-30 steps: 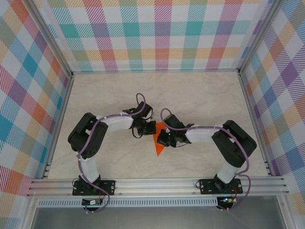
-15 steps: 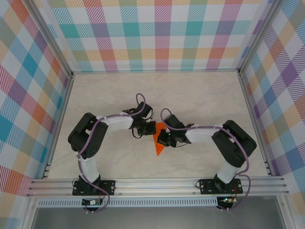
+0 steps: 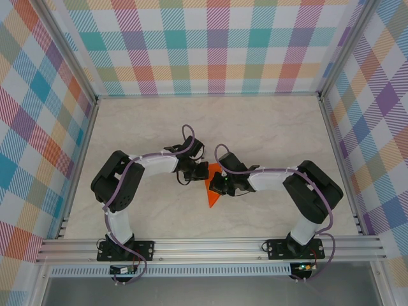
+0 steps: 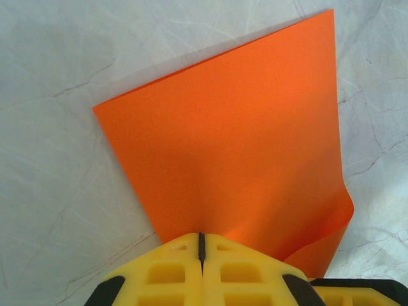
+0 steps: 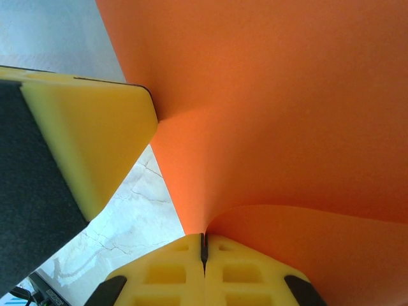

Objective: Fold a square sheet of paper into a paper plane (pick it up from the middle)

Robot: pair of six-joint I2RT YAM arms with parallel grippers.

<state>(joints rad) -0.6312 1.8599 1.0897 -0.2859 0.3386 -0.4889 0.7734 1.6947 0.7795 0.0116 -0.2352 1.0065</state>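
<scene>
The square sheet of paper (image 3: 211, 193) is bright orange and sits mid-table between the two arms. From above it reads as a narrow triangle pointing toward the near edge. My left gripper (image 3: 203, 173) is shut on its upper left edge. In the left wrist view the sheet (image 4: 242, 127) fans out from the closed yellow fingers (image 4: 166, 271), with its right corner curling down. My right gripper (image 3: 218, 185) is shut on the sheet (image 5: 287, 95) from the right, where the paper bends sharply into the seam of its fingers (image 5: 248, 274). The paper plane is not finished yet.
The marble-patterned tabletop (image 3: 191, 127) is ringed by an aluminium frame (image 3: 204, 245) and checked walls. The two grippers are almost touching. The left gripper's yellow finger (image 5: 89, 140) looms large in the right wrist view.
</scene>
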